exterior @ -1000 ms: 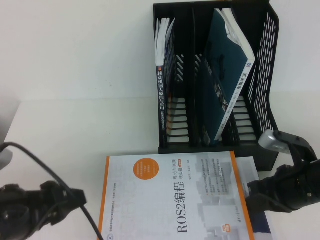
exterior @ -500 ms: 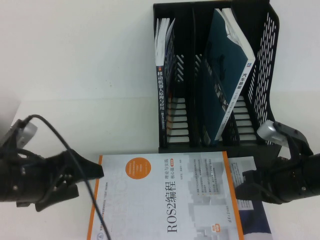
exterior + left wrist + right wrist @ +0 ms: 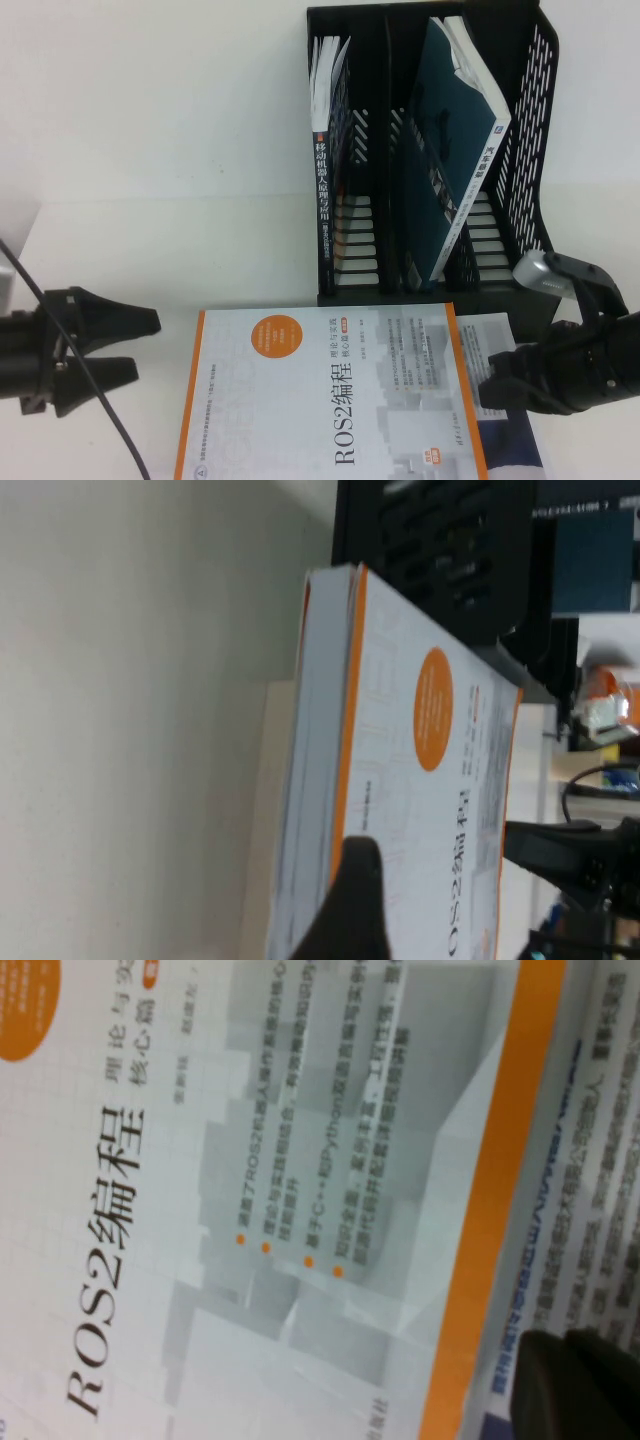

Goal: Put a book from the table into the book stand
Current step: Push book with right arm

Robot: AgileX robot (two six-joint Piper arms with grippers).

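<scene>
The ROS2 book (image 3: 325, 395) is lying flat on the table (image 3: 150, 150), just in front of the black stand (image 3: 530, 150). The left gripper (image 3: 140, 345) is hovering just left of the book's top edge, its fingers spread wide and holding nothing. The right gripper (image 3: 490, 385) is sitting at the book's right edge, over the folded-out cover flap (image 3: 505, 400); its fingers are shut on nothing. Two books are standing in the stand: a black one (image 3: 325, 170) in the left slot, a teal one (image 3: 450, 150) leaning in the right slot.

The ROS2 book (image 3: 330, 400) is white with orange borders (plus an orange disc); the perforated book stand (image 3: 530, 130) behind it is black.
</scene>
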